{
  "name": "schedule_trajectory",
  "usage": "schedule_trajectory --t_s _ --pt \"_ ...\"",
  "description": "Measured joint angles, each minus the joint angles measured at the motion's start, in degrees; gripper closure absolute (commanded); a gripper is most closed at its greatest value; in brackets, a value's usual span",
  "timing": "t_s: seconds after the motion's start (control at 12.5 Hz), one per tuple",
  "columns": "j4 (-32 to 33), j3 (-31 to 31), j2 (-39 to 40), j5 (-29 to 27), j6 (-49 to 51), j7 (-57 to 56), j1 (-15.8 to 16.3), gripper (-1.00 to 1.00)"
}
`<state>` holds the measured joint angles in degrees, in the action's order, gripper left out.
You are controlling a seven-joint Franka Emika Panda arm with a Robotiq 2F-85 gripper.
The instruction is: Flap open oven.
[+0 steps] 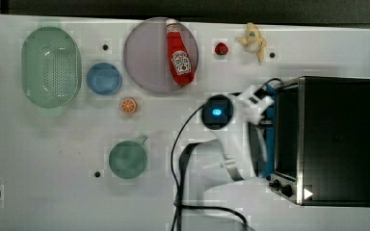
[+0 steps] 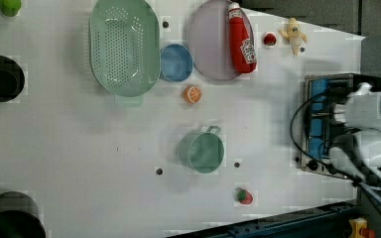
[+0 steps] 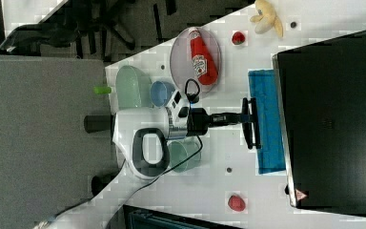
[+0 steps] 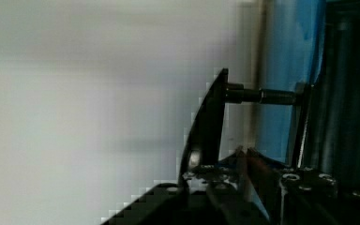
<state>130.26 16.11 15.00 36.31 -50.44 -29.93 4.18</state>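
The oven [image 1: 337, 139] is a big black box at the top view's right, with knobs [image 1: 280, 185] on its silver front. Its blue glass door [image 3: 267, 143] hangs flapped outward from the box [image 3: 333, 124], and the dark bar handle [image 3: 251, 131] stands off its outer edge. My gripper [image 3: 244, 118] reaches from the white arm [image 3: 138, 138] and is shut on that handle near its middle. In the wrist view the handle [image 4: 208, 122] and its bolt [image 4: 262, 96] stand before the blue glass [image 4: 290, 56], the fingers [image 4: 255, 168] right at the bar. In the left view the gripper [image 2: 330, 111] is over the door.
A ketchup bottle [image 1: 179, 53] lies on a purple plate [image 1: 144, 57]. A green colander [image 1: 50, 65], blue bowl [image 1: 104, 78], orange half [image 1: 128, 106] and green mug [image 1: 128, 160] sit to the top view's left. A strawberry [image 1: 221, 48] and plush toy [image 1: 253, 41] lie near the oven. The arm's cable [image 1: 176, 159] trails across the table.
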Motion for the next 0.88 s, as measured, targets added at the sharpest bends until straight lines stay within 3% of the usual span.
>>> schedule_trajectory --t_s 0.32,0.56,0.88 --pt "-2.13 -2.53 10.28 9.32 1.04 13.99 5.19 0.65" --pt "-3.80 -2.65 17.85 10.38 2.91 21.77 8.76 0.65" --pt "-6.94 -2.38 18.52 10.04 5.93 25.09 12.08 0.65"
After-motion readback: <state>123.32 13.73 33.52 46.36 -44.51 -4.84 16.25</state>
